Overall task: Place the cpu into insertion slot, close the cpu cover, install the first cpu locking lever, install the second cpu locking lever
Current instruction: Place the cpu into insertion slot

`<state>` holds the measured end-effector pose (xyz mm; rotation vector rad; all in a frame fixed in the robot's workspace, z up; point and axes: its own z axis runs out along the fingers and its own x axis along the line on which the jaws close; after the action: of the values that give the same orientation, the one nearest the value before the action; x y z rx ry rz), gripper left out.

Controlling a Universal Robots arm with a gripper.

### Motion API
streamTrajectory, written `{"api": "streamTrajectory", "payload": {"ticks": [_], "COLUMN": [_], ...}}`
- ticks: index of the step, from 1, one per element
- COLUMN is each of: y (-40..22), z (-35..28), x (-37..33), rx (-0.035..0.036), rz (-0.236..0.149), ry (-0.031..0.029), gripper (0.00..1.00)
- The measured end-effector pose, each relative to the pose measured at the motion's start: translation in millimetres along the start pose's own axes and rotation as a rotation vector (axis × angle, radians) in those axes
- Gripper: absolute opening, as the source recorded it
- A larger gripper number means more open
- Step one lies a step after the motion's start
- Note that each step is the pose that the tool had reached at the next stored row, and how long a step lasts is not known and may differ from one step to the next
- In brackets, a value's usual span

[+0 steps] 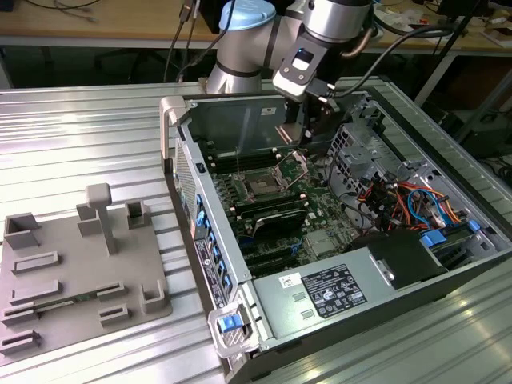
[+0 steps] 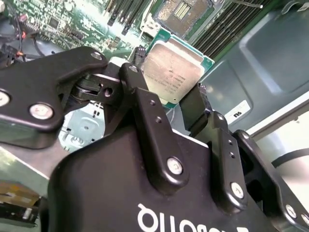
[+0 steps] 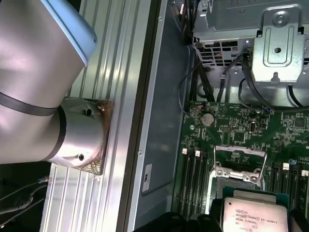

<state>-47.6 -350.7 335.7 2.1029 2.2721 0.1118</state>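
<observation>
Second wrist view, hand (image 2: pixel 166 84) closed on the cpu (image 2: pixel 175 66) by its edges, insertion slot (image 2: pixel 183 13) uncovered just beyond it

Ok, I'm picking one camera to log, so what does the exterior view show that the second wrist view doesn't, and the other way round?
Exterior view: the whole computer case, its grey power supply box and a grey tray on the exterior view's left. Second wrist view: the gripper up close, jaws shut on the chip. Both: the open socket on the green board.
</observation>
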Motion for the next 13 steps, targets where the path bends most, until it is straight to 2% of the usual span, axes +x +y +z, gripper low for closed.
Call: {"api": "streamTrajectory", "payload": {"ticks": [4, 7, 10, 13], "y": [-1.7, -7.8, -15.2, -15.4], "z": [6.8, 10.3, 11.6, 11.7], "x": [0.8, 1.4, 2.0, 2.0], "rx": [0.0018, 0.0037, 0.0044, 0.0044], "rz": [0.036, 0.042, 0.044, 0.044], "ry": [-0.0037, -0.0041, -0.0043, -0.0044], "gripper": [0.55, 0.55, 0.55, 0.55]}}
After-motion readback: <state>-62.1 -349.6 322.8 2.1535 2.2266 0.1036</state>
